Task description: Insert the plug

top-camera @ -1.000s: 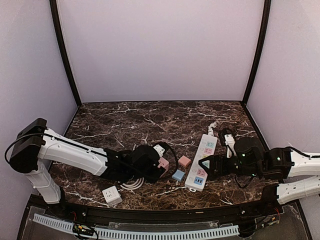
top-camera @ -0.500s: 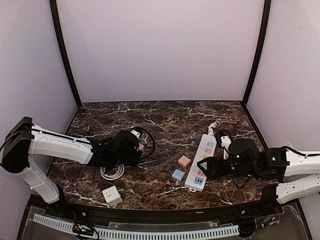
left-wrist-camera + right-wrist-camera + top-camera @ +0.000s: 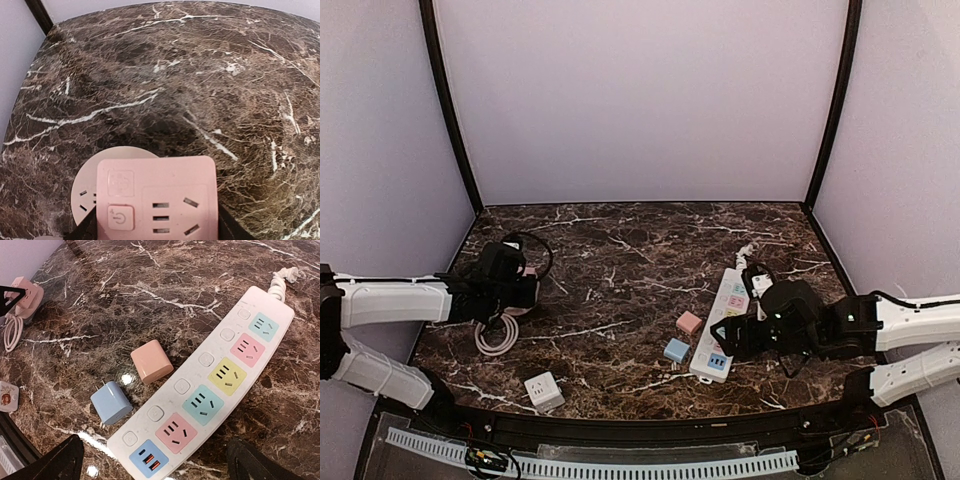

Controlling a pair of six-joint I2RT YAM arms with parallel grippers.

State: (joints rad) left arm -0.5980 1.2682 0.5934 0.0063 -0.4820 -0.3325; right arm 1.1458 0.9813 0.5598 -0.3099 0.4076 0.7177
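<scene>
Left gripper (image 3: 517,284), gripping a pink square adapter (image 3: 157,200), has moved left, taking the round white socket and its coiled cord along. Right gripper (image 3: 157,460) gapes above the white power strip (image 3: 210,385).

Face of the pink socket adapter (image 3: 156,197): one sign reads clearly, a power symbol (ring with a short vertical bar) on the small square button (image 3: 120,218) at lower left. The square panel (image 3: 120,183) above it has faint raised marks, illegible. Power strip (image 3: 210,385): no print readable. White adapter (image 3: 6,396) near the table's front edge: orange-red mark, too blurred to read.
</scene>
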